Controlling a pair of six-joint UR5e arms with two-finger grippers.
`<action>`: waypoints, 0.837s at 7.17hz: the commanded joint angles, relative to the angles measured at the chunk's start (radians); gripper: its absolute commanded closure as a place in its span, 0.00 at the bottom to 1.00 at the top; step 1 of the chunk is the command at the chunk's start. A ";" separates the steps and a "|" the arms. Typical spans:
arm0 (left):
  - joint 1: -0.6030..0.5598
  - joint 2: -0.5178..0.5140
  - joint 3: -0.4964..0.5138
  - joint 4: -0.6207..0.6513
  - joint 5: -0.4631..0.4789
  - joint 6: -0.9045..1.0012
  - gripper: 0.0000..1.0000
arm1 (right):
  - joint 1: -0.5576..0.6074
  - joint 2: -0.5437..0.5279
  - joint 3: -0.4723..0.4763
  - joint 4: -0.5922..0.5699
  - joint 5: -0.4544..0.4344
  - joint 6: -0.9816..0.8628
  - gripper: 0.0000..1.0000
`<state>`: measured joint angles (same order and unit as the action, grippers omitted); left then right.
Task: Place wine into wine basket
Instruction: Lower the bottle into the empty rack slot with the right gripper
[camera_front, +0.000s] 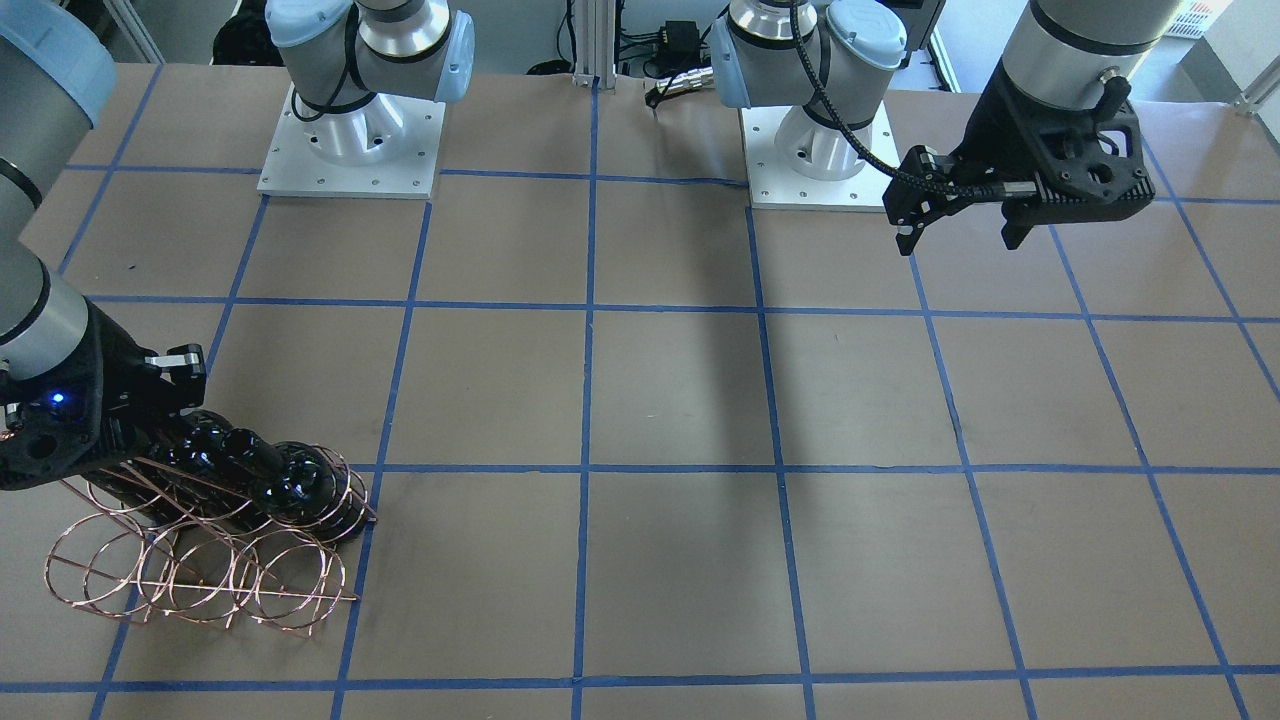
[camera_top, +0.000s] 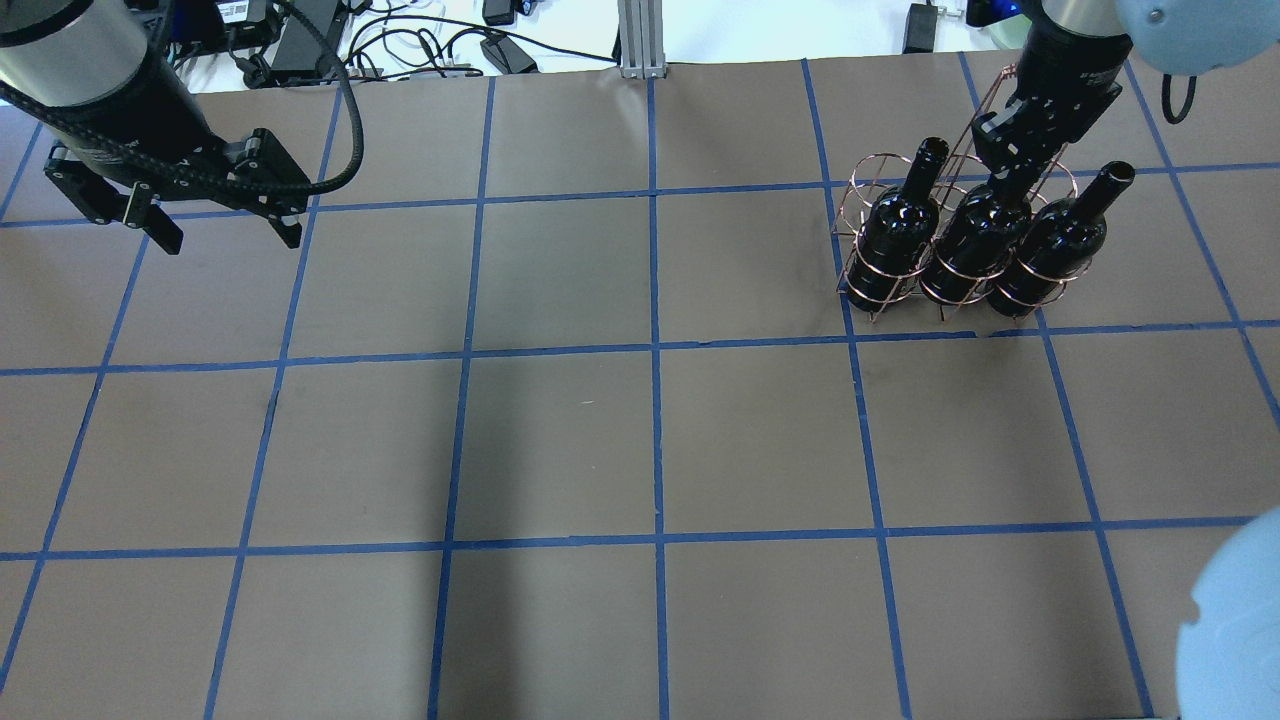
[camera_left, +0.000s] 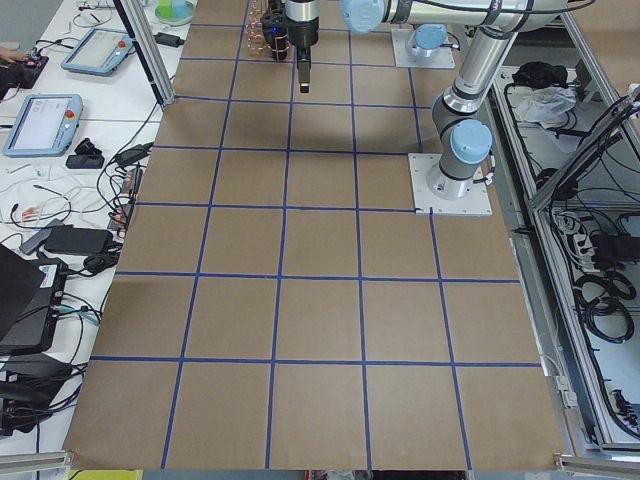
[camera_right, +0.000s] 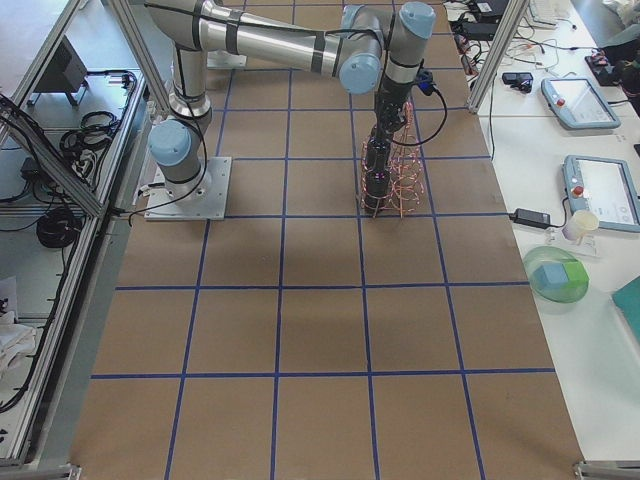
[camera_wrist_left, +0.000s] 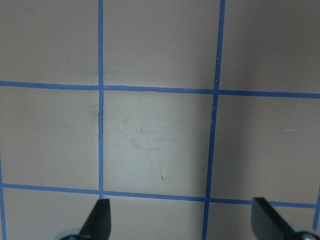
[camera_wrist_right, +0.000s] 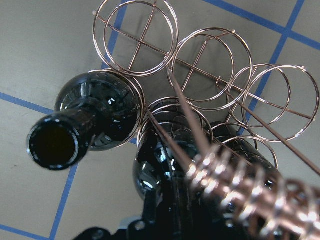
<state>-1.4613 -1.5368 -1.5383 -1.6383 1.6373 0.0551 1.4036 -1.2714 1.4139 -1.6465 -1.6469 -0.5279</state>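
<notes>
Three dark glass wine bottles stand in the copper wire wine basket (camera_top: 858, 190) at the far right of the table. The left bottle (camera_top: 895, 235) and the right bottle (camera_top: 1062, 240) show their open necks. My right gripper (camera_top: 1008, 165) is over the middle bottle (camera_top: 975, 240), hides its neck and looks shut on it. In the right wrist view the middle bottle (camera_wrist_right: 165, 150) sits in its ring under the twisted handle bar (camera_wrist_right: 250, 195), beside the left bottle (camera_wrist_right: 95, 115). My left gripper (camera_top: 230, 238) is open and empty above the far left of the table.
The basket's other row of rings (camera_front: 200, 580) holds nothing. Both arm bases (camera_front: 350, 140) stand on white plates at the robot's side. Cables and a metal post (camera_top: 640, 40) line the far edge. The brown table (camera_top: 650, 440) carries a blue tape grid.
</notes>
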 joint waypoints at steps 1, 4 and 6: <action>-0.014 0.003 0.007 -0.001 -0.005 -0.003 0.00 | 0.000 0.000 0.000 -0.002 -0.001 -0.006 0.16; -0.034 0.000 0.004 0.002 -0.002 -0.003 0.00 | 0.005 -0.080 0.000 0.017 -0.001 0.000 0.00; -0.077 0.021 0.016 -0.005 -0.005 -0.006 0.00 | 0.011 -0.193 0.000 0.110 0.021 0.038 0.00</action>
<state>-1.5152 -1.5299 -1.5304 -1.6394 1.6349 0.0506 1.4107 -1.4008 1.4141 -1.5875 -1.6409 -0.5129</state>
